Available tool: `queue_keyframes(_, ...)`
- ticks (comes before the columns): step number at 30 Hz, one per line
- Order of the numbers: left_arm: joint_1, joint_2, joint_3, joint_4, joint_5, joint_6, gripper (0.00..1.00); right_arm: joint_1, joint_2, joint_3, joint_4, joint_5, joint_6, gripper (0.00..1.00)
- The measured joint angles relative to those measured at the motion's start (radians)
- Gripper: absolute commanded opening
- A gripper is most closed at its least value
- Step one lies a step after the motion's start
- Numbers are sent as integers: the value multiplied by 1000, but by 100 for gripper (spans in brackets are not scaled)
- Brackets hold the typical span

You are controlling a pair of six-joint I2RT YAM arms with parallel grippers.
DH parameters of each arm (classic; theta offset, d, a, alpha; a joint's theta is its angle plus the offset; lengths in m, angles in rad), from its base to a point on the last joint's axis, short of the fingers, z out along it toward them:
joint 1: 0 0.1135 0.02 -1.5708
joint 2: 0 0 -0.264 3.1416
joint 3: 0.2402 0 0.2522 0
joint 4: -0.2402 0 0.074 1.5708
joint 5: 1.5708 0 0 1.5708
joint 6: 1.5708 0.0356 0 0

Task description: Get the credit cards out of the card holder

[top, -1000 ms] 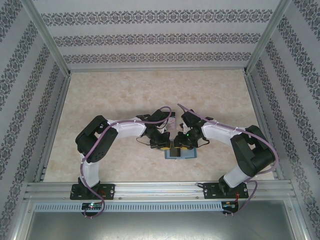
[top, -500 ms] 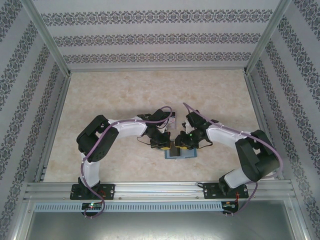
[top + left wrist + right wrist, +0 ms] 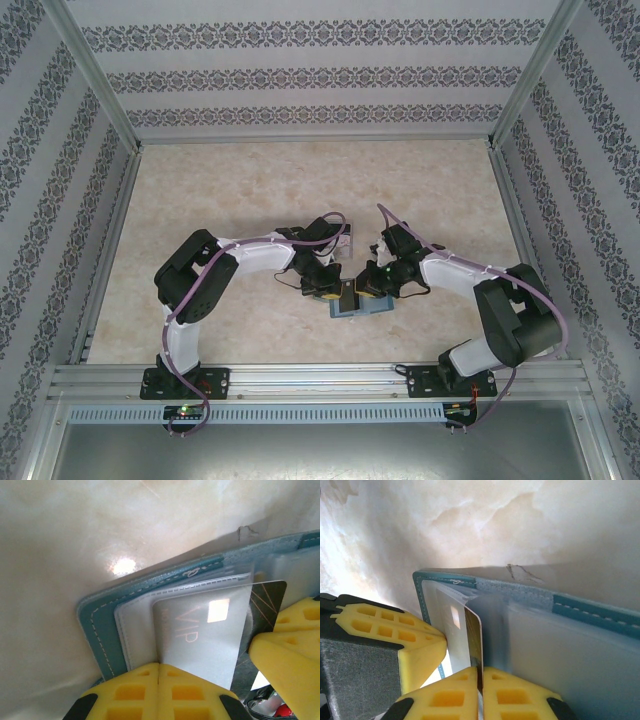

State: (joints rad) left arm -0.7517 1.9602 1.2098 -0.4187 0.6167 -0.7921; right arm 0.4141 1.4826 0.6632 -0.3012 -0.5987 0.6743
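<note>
The pale marbled counter [image 3: 250,200] carries the open teal card holder [image 3: 376,308], which lies near the front edge between the arms. The left tool [image 3: 158,667] is clenched, tips against the holder's pale pocket. The right tool [image 3: 480,672] pinches a dark card [image 3: 474,635] that is partly tucked behind a silver card [image 3: 205,635].

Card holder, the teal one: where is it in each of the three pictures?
Top external: card holder just below picture centre.
Left wrist: its teal edge runs along left and top.
Right wrist: its teal edge crosses the upper middle.
Shared landmark: the dark card.
</note>
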Motion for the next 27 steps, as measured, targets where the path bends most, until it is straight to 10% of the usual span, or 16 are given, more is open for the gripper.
queue_keyframes(27,8,-7,-6,-12,-8,34,0,45,-31,149,-347,296,-179,0)
